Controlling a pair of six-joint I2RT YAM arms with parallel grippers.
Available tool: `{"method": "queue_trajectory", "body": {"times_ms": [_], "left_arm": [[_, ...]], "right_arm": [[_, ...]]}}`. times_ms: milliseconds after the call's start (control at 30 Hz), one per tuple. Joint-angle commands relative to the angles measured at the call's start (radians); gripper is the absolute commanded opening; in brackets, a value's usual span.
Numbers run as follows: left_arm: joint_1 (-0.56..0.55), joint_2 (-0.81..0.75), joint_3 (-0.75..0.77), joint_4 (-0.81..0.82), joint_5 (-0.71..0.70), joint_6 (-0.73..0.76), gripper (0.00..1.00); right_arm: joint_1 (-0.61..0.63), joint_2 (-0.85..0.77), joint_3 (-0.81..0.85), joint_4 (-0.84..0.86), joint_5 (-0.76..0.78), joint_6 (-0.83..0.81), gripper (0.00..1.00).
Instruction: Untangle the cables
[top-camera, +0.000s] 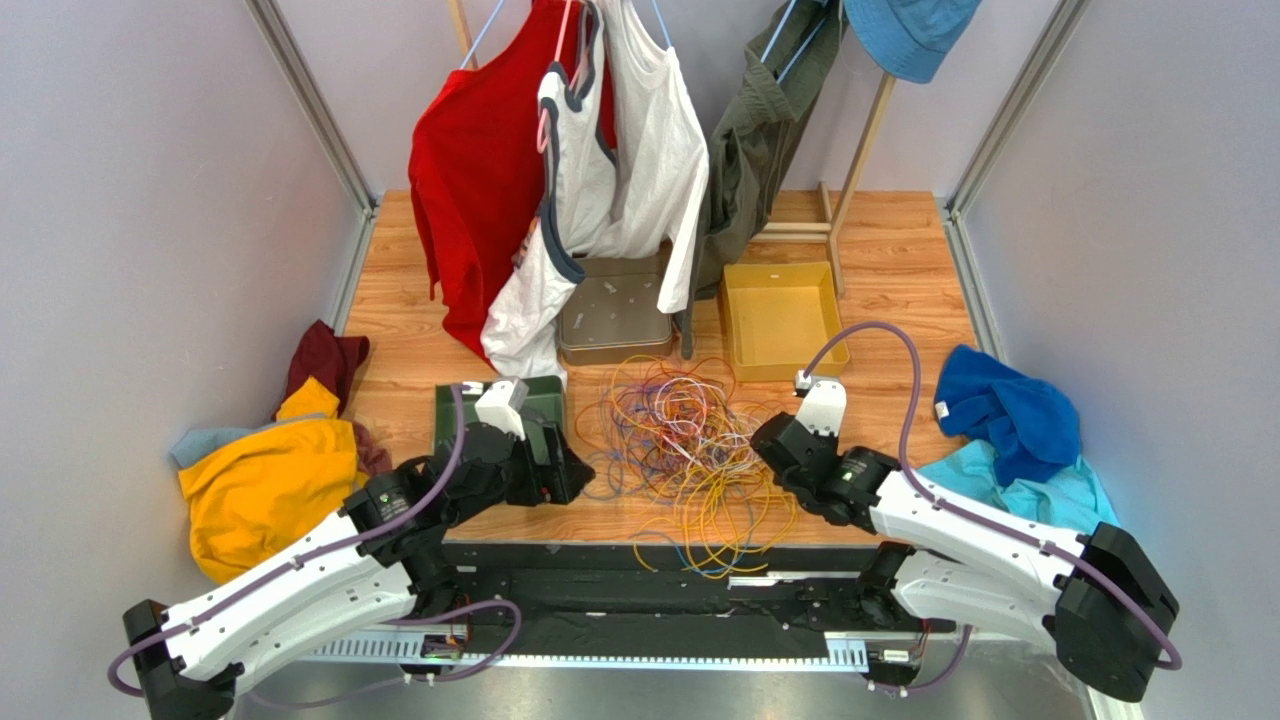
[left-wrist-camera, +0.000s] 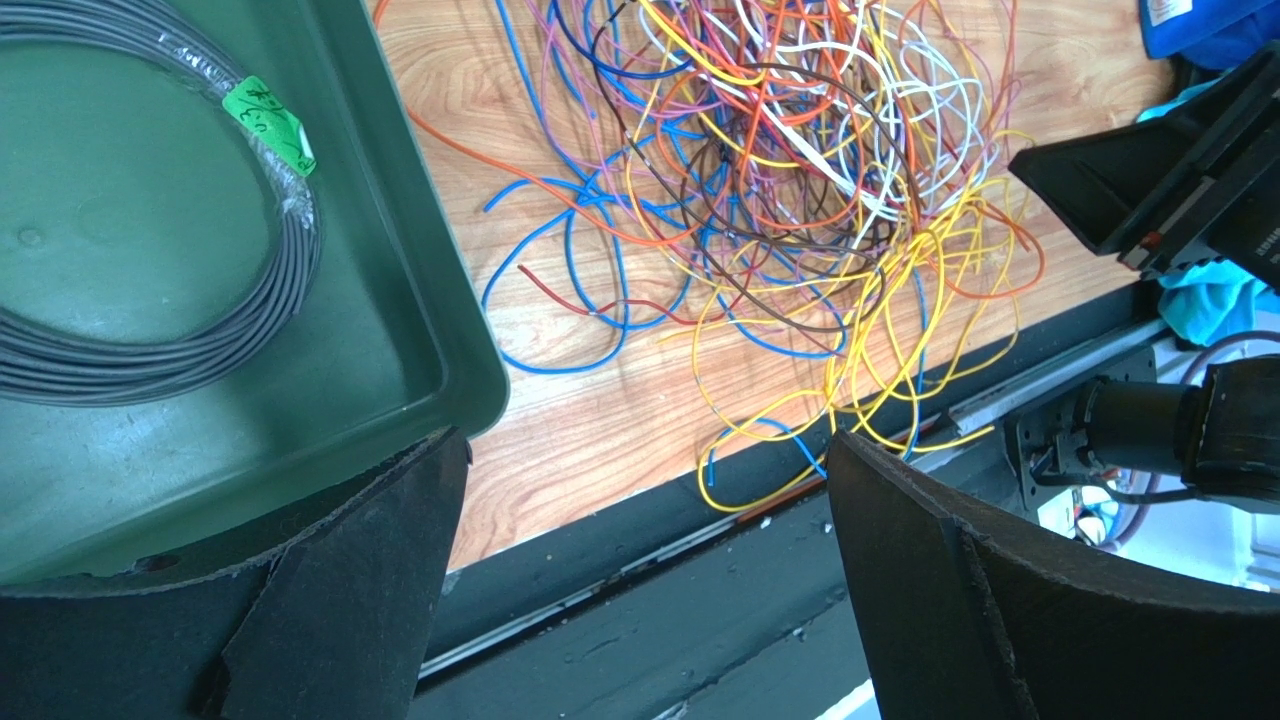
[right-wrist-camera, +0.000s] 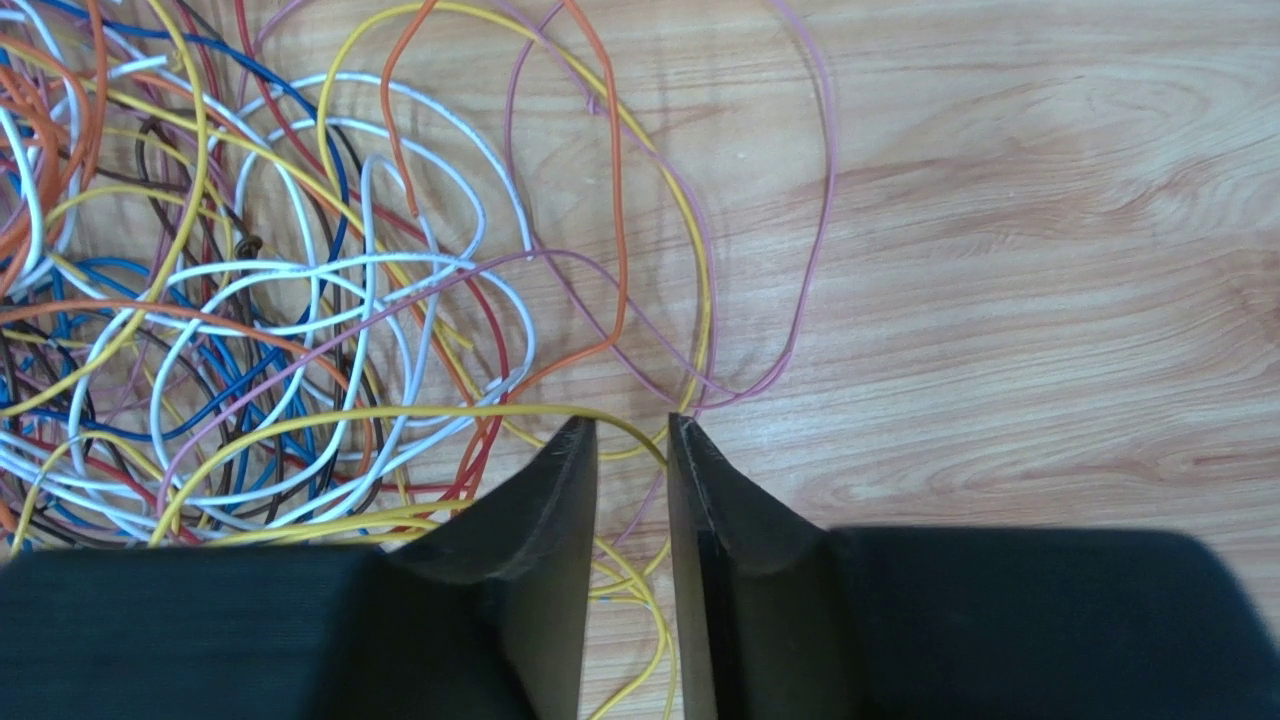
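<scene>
The cables (top-camera: 684, 435) lie in a loose snarl of orange, yellow, purple, blue, red, white and black wire on the wooden table between my arms. Several yellow loops hang over the front edge. My left gripper (top-camera: 564, 458) is open wide and empty, just left of the snarl, over the corner of a green tray (top-camera: 451, 408). In the left wrist view the cables (left-wrist-camera: 781, 165) lie ahead of the gripper (left-wrist-camera: 646, 495). My right gripper (top-camera: 766, 440) is at the snarl's right edge. Its jaws (right-wrist-camera: 631, 435) stand a narrow gap apart above a yellow cable (right-wrist-camera: 451, 408), not clamping it.
The green tray (left-wrist-camera: 406, 300) holds a coiled grey cable (left-wrist-camera: 286, 270). A grey metal tray (top-camera: 613, 312) and a yellow box (top-camera: 781, 318) stand behind the snarl. Clothes hang on a rack (top-camera: 496, 165) at the back. Clothing piles lie at left (top-camera: 263, 488) and right (top-camera: 1007, 413).
</scene>
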Motion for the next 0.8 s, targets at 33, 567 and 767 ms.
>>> {"method": "queue_trajectory", "body": {"times_ms": [33,567,767], "left_arm": [[-0.005,-0.042,-0.011,0.008,0.006,0.0,0.98],[-0.005,-0.059,-0.025,0.004,0.012,-0.014,0.97],[-0.005,-0.097,-0.02,-0.015,0.003,-0.009,0.96]], "right_arm": [[-0.005,-0.006,0.036,0.042,-0.027,0.005,0.23],[-0.013,0.066,0.05,0.048,-0.082,0.016,0.16],[0.05,-0.117,0.192,-0.046,-0.029,-0.039,0.0]]}}
